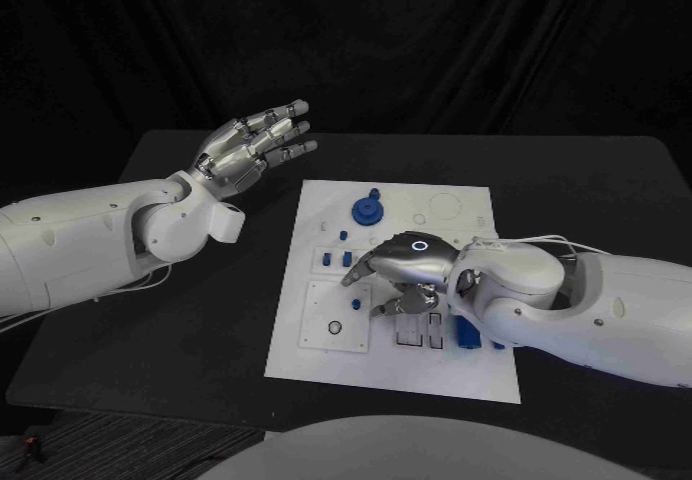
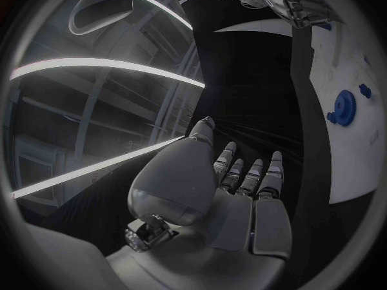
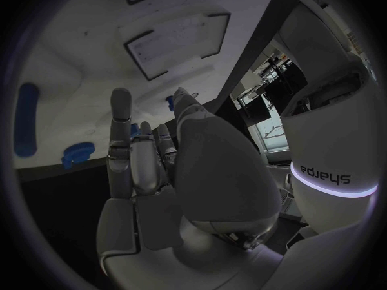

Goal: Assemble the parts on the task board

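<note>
Here your right hand (image 1: 408,268) hovers low over the task board (image 1: 332,345), grip unclear; left hand (image 1: 248,147) waits spread, clear.

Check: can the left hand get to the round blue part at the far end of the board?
Probably yes. The left hand is open, raised off the board's far-left corner, with bare table between it and the round blue part. The right hand sits nearer the robot.
</note>
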